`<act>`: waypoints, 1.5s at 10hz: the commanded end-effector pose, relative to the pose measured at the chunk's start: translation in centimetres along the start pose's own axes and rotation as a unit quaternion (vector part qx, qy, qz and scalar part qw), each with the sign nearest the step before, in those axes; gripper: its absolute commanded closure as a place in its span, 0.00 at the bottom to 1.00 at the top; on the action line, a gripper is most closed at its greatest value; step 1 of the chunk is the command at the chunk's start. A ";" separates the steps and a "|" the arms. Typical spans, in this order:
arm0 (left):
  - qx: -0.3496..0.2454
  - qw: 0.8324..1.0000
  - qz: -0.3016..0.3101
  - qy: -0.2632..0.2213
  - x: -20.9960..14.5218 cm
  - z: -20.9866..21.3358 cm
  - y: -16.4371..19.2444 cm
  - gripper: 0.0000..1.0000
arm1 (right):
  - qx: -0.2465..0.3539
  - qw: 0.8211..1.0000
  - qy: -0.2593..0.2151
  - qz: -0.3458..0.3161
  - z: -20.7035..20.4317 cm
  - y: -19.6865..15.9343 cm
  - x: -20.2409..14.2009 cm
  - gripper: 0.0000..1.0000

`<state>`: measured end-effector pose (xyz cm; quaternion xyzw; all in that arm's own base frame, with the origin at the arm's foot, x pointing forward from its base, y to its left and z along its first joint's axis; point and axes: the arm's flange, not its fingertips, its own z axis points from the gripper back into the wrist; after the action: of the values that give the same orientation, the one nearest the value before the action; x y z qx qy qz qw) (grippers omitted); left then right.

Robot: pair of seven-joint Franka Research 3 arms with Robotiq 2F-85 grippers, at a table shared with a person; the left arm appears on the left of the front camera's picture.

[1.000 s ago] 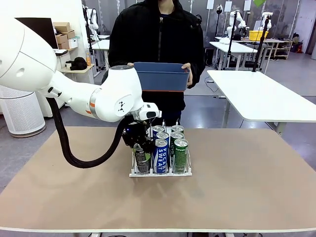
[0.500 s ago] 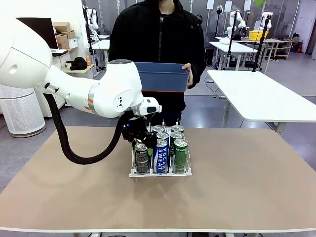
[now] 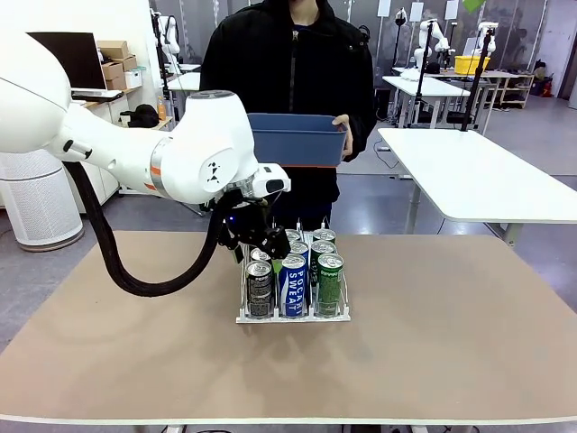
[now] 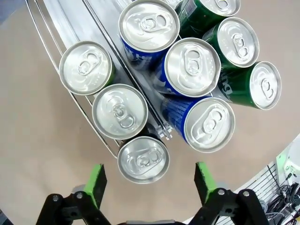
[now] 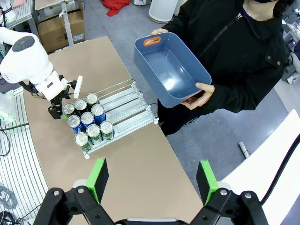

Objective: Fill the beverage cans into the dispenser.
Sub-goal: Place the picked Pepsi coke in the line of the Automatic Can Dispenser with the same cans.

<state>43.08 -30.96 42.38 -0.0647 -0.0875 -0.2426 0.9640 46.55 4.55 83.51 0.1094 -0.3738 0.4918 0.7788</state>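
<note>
Several beverage cans stand in the dispenser (image 3: pixel 293 316) at mid-table: a dark one (image 3: pixel 260 289) front left, a blue one (image 3: pixel 294 284) in the middle lane, a green one (image 3: pixel 329 282) on the right, with more behind them. My left gripper (image 3: pixel 256 244) hangs open just above the dark front-left can, holding nothing. In the left wrist view its green pads (image 4: pixel 96 182) stand wide apart over that can's silver top (image 4: pixel 143 159). My right gripper (image 5: pixel 152 180) is open and empty, high above the table, looking down on the dispenser (image 5: pixel 126 101) and cans (image 5: pixel 86 123).
A person at the far side holds an empty blue bin (image 3: pixel 296 140) in both hands above the table's far edge, also visible in the right wrist view as the bin (image 5: pixel 171 68). Bare brown tabletop (image 3: pixel 451 343) surrounds the dispenser.
My left gripper has opened, let go of the dark can in the front-left lane, and risen a little above it. The person and bin stay put.
</note>
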 end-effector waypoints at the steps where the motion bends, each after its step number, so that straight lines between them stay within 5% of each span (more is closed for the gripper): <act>1: 0.001 1.000 -0.002 0.001 0.2 -0.2 0.0 0.00 | -0.002 1.000 0.005 0.002 0.0 0.1 -0.1 0.00; 9: 0.000 1.000 0.000 0.001 0.0 -0.2 0.0 0.00 | -0.002 1.000 0.005 0.002 0.0 0.1 -0.1 0.00; 10: 0.036 0.999 0.024 0.011 0.0 1.0 0.6 0.00 | -0.002 1.000 0.005 0.002 0.0 0.1 -0.1 0.00; 12: 0.015 1.000 0.011 0.010 -0.2 5.6 2.2 0.00 | -0.002 1.000 0.005 0.002 0.0 0.1 -0.1 0.00; 15: -0.025 0.996 -0.081 -0.009 -1.8 13.4 4.9 0.00 | -0.002 1.000 0.005 0.002 0.0 0.1 -0.1 0.00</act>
<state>42.51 -25.41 53.70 -0.0700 -0.1006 -0.2893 0.9494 46.56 4.53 83.51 0.1093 -0.3737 0.4917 0.7789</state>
